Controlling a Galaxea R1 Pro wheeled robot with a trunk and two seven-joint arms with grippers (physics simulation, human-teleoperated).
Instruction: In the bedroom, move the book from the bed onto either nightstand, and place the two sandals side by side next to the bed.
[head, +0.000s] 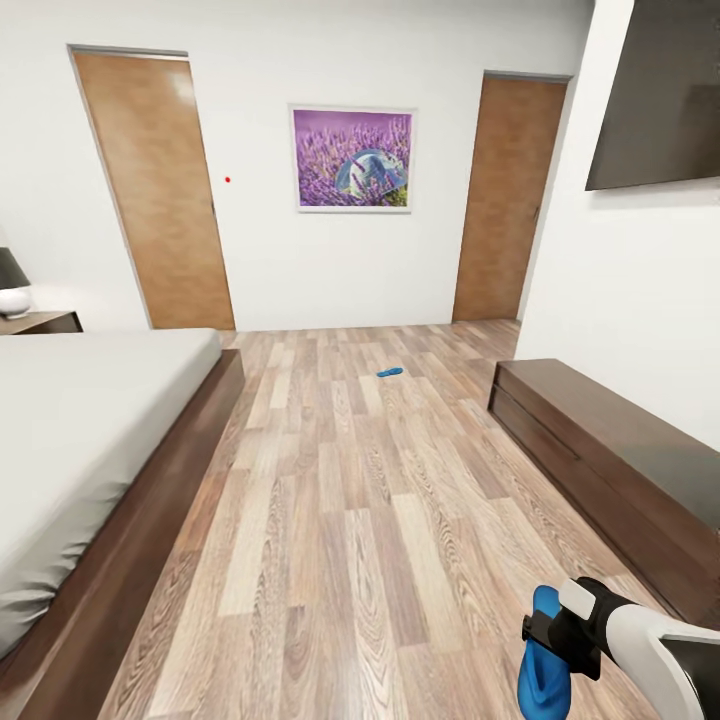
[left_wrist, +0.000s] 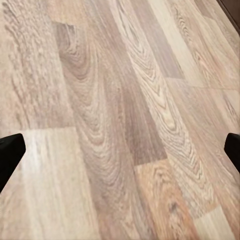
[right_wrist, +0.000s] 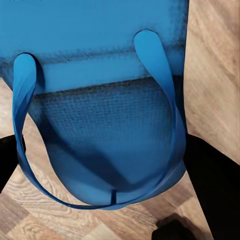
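Sandal (right_wrist: 100, 100) gripped in right claw (head: 548, 640), apparently hanging

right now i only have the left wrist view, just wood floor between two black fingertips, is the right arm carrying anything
Observer: Yes. The right gripper is shut on a blue sandal, which hangs toe-down above the floor.
Operator: where's the other one
Observer: The second sandal lies on the floor further ahead, in open space between the bed and the long low cabinet.
Operator: any nightstand in sight
Observer: The nightstand shows at the bed's far end on the left, bearing a lamp.
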